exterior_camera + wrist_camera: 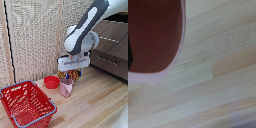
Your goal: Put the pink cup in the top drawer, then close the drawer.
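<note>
i see the gripper (68, 79) low over the pink cup (66, 88), which stands upright on the wooden floor (95, 100), just beside the red bowl (51, 81). fingertips sit at the cup's rim; i cannot tell from either view how far apart they are or whether they touch it. wrist view shows the cup (150, 37) mouth at upper left, blurred. red basket (25, 102) lies near, toward the exterior view's left. dresser (112, 47) stands at the exterior view's right.
</note>
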Available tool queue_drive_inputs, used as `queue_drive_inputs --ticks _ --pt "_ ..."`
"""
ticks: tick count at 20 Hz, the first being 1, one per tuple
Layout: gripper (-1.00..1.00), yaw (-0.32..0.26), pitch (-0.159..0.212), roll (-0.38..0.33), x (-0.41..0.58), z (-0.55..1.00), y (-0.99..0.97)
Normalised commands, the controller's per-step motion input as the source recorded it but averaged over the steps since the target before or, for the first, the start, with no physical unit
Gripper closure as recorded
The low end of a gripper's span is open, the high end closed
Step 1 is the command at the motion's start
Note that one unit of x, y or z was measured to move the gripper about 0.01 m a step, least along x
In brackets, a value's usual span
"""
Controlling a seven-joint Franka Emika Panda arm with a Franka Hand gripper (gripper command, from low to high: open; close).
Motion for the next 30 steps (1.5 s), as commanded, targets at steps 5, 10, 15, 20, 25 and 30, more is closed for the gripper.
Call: queue_drive_inputs --ticks 5,10,15,20,25,30 --pt "-1.00 0.026 0.014 -0.049 -0.005 -0.39 -0.05" --pt "-1.00 0.029 -0.002 -0.052 0.000 -0.36 0.01" --pt "1.00 0.013 0.000 -0.052 0.001 -0.18 0.16" --pt "1.00 0.009 0.001 -0.040 -0.022 -0.04 0.13" --pt "1.00 0.002 0.000 -0.032 -0.002 -0.01 0.08" --pt "1.00 0.010 -0.027 -0.019 0.051 0.08 0.11"
